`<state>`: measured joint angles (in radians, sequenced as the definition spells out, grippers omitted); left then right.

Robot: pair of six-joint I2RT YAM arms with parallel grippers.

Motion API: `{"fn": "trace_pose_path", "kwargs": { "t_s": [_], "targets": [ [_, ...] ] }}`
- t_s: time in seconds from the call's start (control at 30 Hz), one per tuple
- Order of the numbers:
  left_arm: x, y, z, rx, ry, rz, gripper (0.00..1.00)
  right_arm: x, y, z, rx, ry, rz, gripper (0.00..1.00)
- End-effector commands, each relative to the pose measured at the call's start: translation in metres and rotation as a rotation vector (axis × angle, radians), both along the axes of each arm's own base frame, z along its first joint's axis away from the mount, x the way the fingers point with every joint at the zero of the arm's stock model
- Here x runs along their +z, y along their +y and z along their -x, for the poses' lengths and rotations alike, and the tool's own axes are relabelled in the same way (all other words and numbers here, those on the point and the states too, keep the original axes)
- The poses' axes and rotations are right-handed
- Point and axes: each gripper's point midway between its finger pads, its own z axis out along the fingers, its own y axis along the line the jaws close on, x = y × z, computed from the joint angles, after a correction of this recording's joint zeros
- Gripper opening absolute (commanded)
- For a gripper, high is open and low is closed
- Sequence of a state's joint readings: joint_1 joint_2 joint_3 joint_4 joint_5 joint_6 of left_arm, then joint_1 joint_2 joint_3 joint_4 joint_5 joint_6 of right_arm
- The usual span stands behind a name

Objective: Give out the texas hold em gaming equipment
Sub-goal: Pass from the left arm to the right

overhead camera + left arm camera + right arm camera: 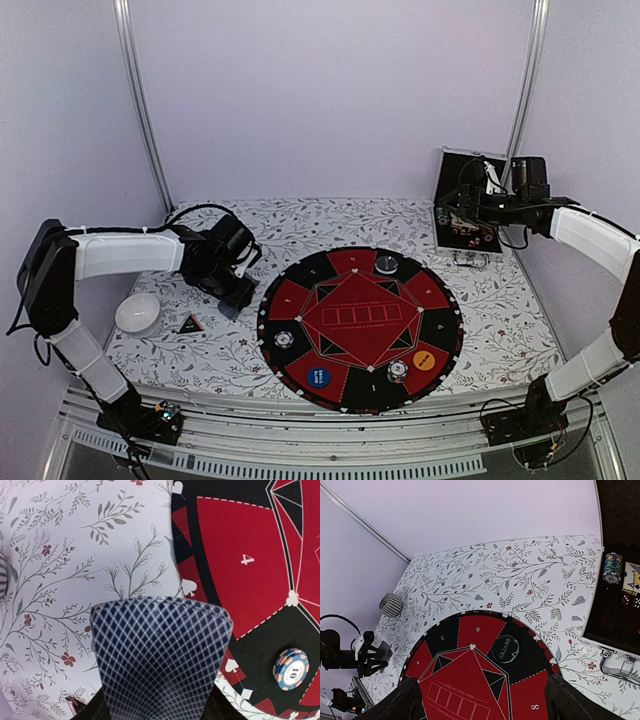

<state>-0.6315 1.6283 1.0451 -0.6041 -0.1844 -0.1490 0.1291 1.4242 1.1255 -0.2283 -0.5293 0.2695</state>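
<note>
Overhead, my left gripper [228,288] hovers over the floral tablecloth [300,225], just beside the left rim of the round poker mat [360,330]. A ribbed cup [137,313] and a small black triangular piece [190,323] sit near it on the cloth. On the mat lie a poker chip [285,339] at the left, a second poker chip [397,370] at the near edge, a blue marker disc [317,377], an orange marker disc [424,360] and a dealer button [386,264]. My right gripper [462,212] hangs over the black silver-edged case [452,190] at the back right.

From my left wrist, the gripper is clamped on a playing card [160,660]. Its blue lattice back is bowed and hides the fingers. The mat's number-four sector lies just beyond it.

From my right wrist, my fingers [405,702] stand wide apart with nothing between them. The case at the right holds a chip stack [612,567], more cards and red dice.
</note>
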Motion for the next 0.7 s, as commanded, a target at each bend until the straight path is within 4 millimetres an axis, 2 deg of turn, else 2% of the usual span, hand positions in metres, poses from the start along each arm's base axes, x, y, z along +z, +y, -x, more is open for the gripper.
{"fn": "trace_pose_path", "kwargs": {
  "t_s": [0.0,0.1,0.23,0.33,0.43,0.57,0.67],
  "targets": [
    [0.011,-0.01,-0.011,-0.021,-0.024,0.042,0.42,0.006,0.001,0.0,0.003,-0.012,0.008,0.87],
    [0.016,-0.018,-0.011,-0.064,-0.025,0.064,0.42,0.008,0.002,0.0,0.009,-0.014,0.003,0.87],
    [0.035,-0.033,-0.008,-0.16,-0.067,0.084,0.43,0.008,0.006,0.001,0.023,-0.007,-0.012,0.86],
    [0.048,-0.043,-0.003,-0.249,-0.119,0.053,0.43,0.006,0.023,0.004,0.065,0.0,-0.039,0.86],
    [0.059,-0.055,0.005,-0.353,-0.161,0.023,0.43,-0.005,0.058,0.01,0.151,0.038,-0.071,0.86],
    [0.074,-0.077,0.02,-0.487,-0.2,0.031,0.43,-0.019,0.127,0.029,0.328,0.094,-0.099,0.86],
    [0.08,-0.088,0.029,-0.566,-0.226,0.015,0.43,-0.017,0.181,0.047,0.492,0.111,-0.142,0.86]
  ]
}}
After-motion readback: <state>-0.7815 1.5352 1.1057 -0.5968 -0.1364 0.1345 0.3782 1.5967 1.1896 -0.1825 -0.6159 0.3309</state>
